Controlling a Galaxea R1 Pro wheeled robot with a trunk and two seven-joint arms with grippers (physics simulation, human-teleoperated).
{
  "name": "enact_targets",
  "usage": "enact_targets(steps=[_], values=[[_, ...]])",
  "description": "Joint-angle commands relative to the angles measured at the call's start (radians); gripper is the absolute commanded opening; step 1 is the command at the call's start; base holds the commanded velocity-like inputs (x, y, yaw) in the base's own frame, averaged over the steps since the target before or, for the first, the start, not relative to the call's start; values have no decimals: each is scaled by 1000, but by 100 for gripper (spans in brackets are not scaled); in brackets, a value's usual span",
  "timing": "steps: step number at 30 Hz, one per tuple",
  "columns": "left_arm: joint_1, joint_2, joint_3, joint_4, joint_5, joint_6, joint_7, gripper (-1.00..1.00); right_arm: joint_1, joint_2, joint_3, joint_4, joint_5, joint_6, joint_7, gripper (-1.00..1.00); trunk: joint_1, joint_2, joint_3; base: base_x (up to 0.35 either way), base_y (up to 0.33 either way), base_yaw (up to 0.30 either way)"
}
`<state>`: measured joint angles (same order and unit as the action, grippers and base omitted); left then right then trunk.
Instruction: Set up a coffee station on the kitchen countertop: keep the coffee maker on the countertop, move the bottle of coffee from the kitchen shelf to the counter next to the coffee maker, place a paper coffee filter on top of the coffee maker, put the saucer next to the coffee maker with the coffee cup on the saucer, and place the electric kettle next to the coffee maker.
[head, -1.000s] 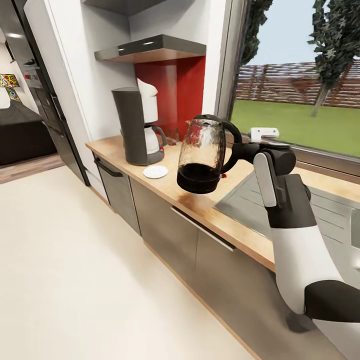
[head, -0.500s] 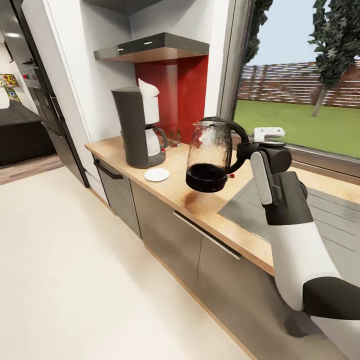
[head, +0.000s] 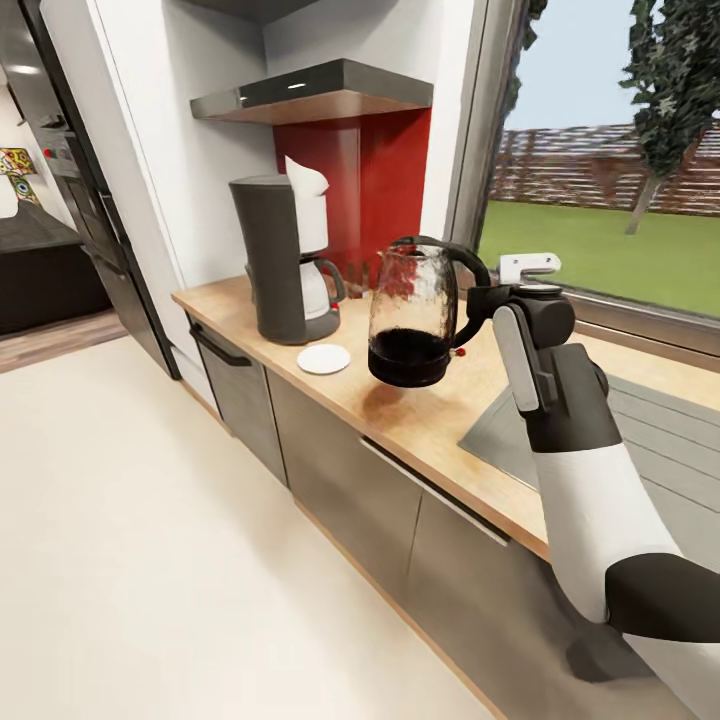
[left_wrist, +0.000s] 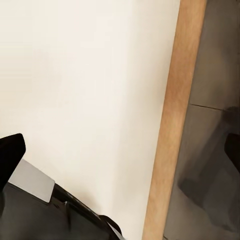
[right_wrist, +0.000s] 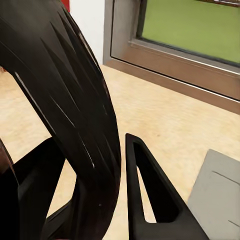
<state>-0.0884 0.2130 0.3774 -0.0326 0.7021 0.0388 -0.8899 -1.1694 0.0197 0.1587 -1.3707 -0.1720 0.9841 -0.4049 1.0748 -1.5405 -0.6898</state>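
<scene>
kettle (head: 412, 315) handle clamped in right end effector (head: 478, 303) | left end effector state unreadable | saucer (head: 323, 359) bare

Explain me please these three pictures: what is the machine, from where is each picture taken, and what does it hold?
These are simulator renders of a wheeled robot with two arms. The large picture comes from a camera on its head, looking down over a kitchen countertop. The two others come from cameras near each gripper.

The right gripper is shut on the handle of a glass electric kettle, holding it above the counter. In the right wrist view, the thick black curve is that handle between the fingers.

On the counter stand the coffee maker, with a white paper filter on top, and a saucer beside it.

The left wrist view shows floor and cabinet fronts.
</scene>
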Motion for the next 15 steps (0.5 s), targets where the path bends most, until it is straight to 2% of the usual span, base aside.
enact_targets(steps=[1,6,15], values=[[-1,0,5,1,-1,4,-3,100,-1,0,1,-1,-8,2,-12,-100,0,0,-1,31,23,0],[-1,0,5,1,-1,4,-4,100,-1,0,1,-1,-7,3,-43,-100,0,0,-1,45,29,0],[-1,0,5,1,-1,4,-3,100,-1,0,1,-1,-7,0,-64,-100,0,0,-1,194,98,0]])
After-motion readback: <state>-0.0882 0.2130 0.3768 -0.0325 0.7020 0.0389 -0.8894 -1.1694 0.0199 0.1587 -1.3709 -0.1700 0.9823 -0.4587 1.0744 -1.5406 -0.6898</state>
